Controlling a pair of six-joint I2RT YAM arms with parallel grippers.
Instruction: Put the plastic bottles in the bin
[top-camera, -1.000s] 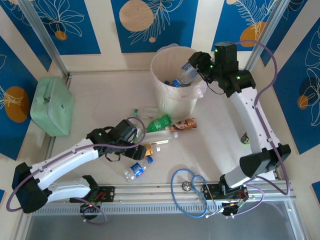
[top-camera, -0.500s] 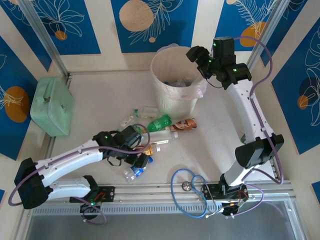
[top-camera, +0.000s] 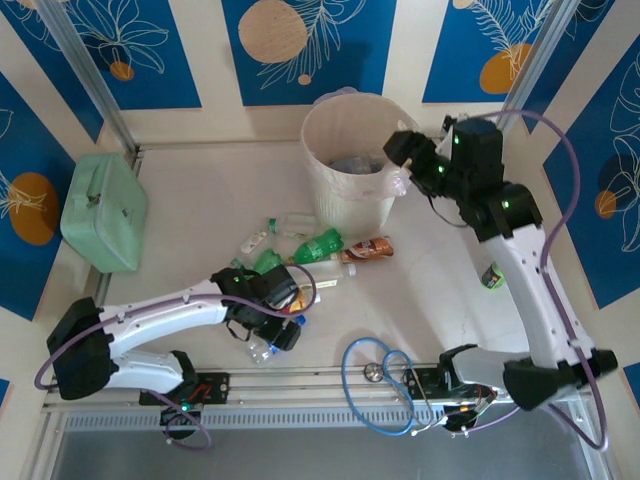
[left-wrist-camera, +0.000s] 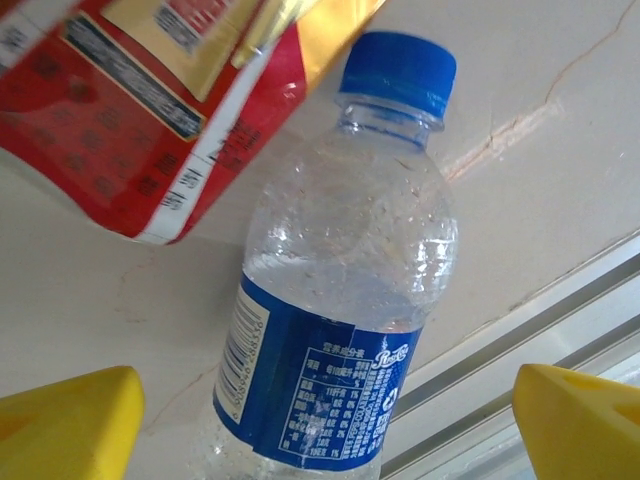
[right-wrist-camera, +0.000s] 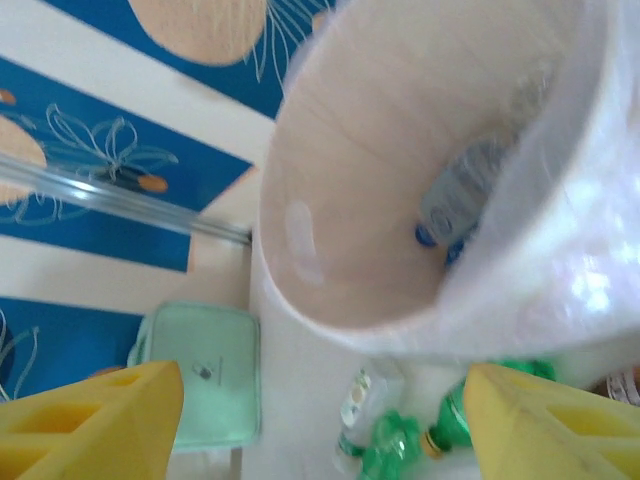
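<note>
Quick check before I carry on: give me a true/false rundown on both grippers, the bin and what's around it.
1. The left gripper is open over a clear bottle with a blue cap. True.
2. The right gripper carries a bottle. False: it is open and empty, near the bin.
3. Inside the bin lies another bottle. True.
4. The mint-green case lies right of the bin. False: it lies at the left edge of the table.
5. A green bottle lies on the table in front of the bin. True.
</note>
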